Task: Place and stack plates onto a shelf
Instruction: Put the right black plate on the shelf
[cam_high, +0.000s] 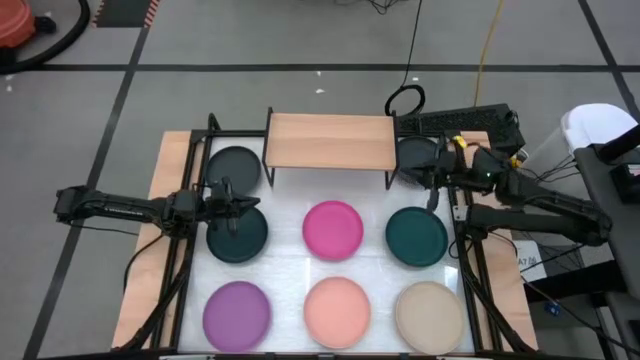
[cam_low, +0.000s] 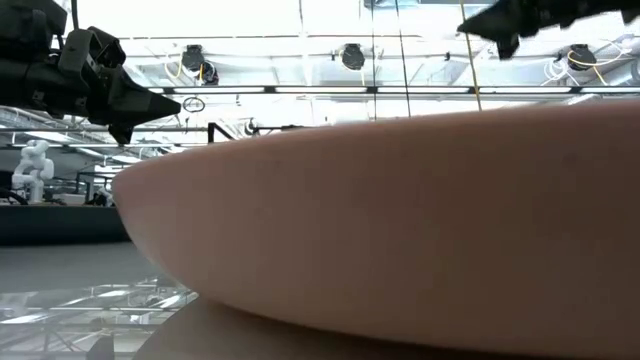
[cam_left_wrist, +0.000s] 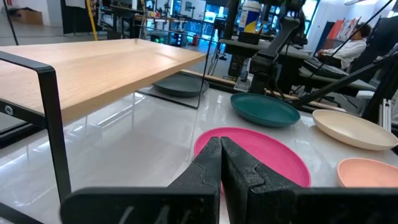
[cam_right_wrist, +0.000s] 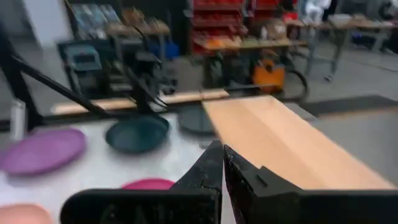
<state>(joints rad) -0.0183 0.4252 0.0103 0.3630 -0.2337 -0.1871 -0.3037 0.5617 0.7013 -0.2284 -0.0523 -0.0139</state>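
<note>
The left pincer (cam_high: 244, 203), closed and empty, is held above the dark teal plate (cam_high: 237, 233) on the surface (cam_high: 290, 260). The right pincer (cam_high: 432, 181), also closed, is seen beside the shelf (cam_high: 330, 140), whose long axis is laid across the surface. In the left wrist view a charcoal plate (cam_left_wrist: 180, 85) is shown beyond the shelf.

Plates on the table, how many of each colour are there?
Dark charcoal plates: 2
Dark teal plates: 2
Magenta plate: 1
Purple plate: 1
Salmon pink plate: 1
Beige plate: 1
Total: 8 plates, none on the shelf yet.
</note>
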